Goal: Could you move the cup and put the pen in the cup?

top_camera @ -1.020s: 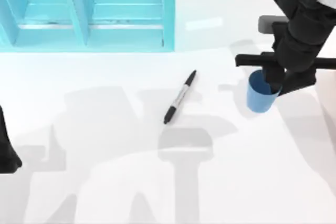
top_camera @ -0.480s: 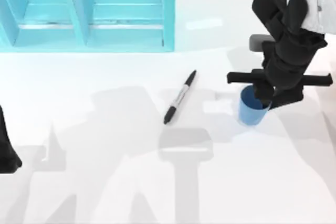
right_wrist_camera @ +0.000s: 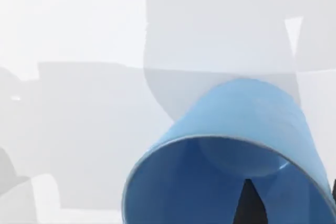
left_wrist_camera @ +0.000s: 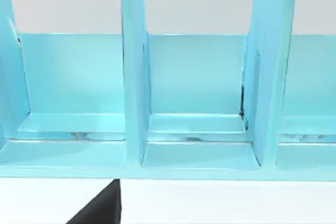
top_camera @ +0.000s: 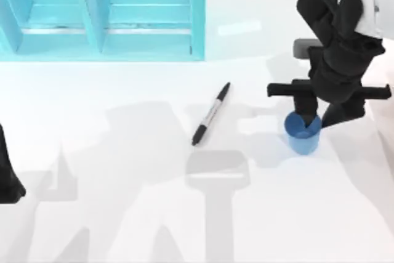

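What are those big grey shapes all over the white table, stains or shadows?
Shadows: in the top view the table carries soft grey arm silhouettes, one beside the pen; in the right wrist view a grey patch lies behind the cup.

R arm reaches in from top view's upper right, wrist bent down, right hand (top_camera: 309,119) pointing at worktop, one fingertip (right_wrist_camera: 248,203) inside cup rim; L arm parked at left edge
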